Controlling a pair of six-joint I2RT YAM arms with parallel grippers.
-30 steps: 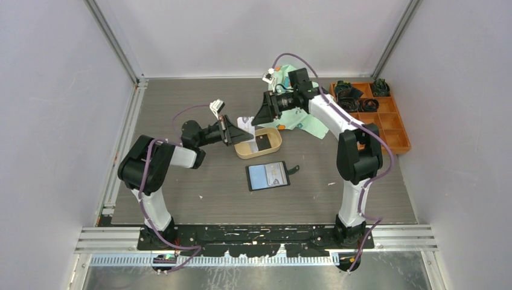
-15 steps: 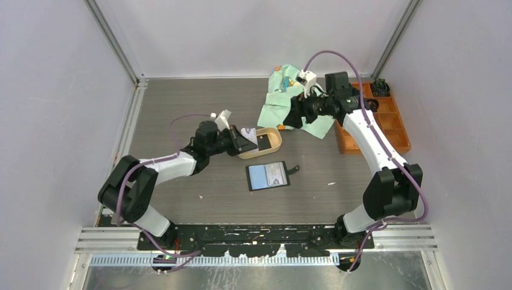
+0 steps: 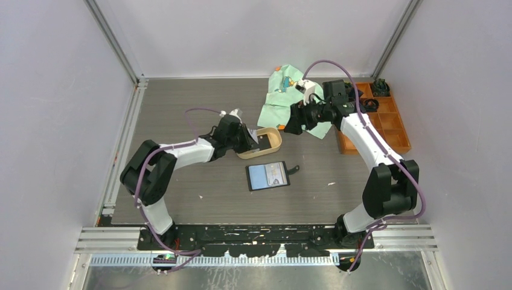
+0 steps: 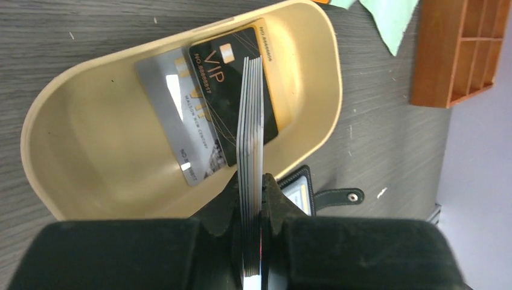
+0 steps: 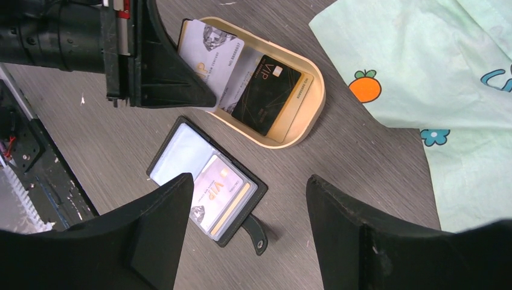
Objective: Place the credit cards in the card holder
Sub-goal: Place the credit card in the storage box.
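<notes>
Left claw pinched narrow on a stack of credit cards, held edge-on (faces hidden). Directly beyond its tips, a tan oval tray holds a grey card partly under a black VIP card. Beside this claw, just off the tray on the worktop, lies the card holder, open, one card in a pocket. Right claw, past the tray, spread wide, grips nothing. Next to it, a green printed cloth; behind it, an orange compartment box.
</notes>
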